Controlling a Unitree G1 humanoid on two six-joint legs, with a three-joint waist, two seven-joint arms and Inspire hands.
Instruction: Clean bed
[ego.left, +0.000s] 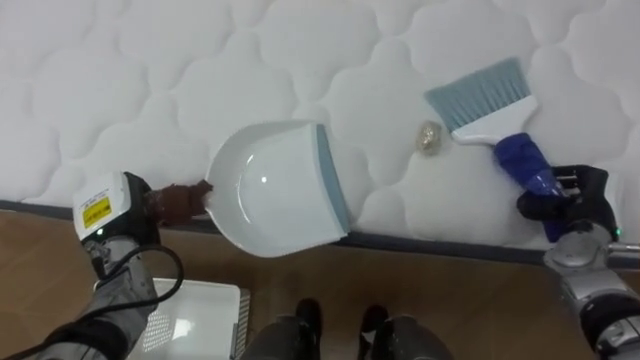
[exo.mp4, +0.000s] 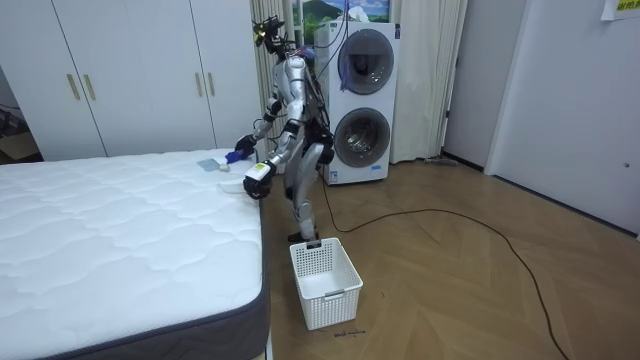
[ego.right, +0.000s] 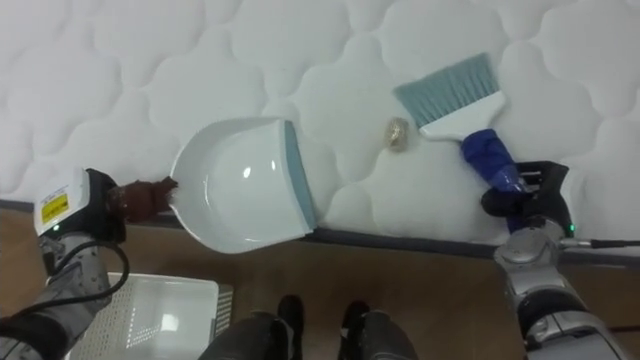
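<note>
Left hand (ego.left: 112, 208) is closed around the handle of the white dustpan (ego.left: 270, 185) lying at the edge of the mattress (ego.left: 150, 60), right hand (ego.left: 562, 200) is clamped on the blue-handled brush (ego.left: 487, 110), whose bristles are near a small crumpled scrap (ego.left: 430, 137), and a white basket (ego.left: 200, 315) stands on the floor (ego.left: 450, 300) below

My left arm comes in low from the left, and my left hand (ego.left: 172, 203) has its fingers curled round the handle of the dustpan (ego.left: 270, 190). My right arm rises from the lower right, with my right hand (ego.left: 565, 200) wrapped round the handle of the brush (ego.left: 492, 126).
</note>
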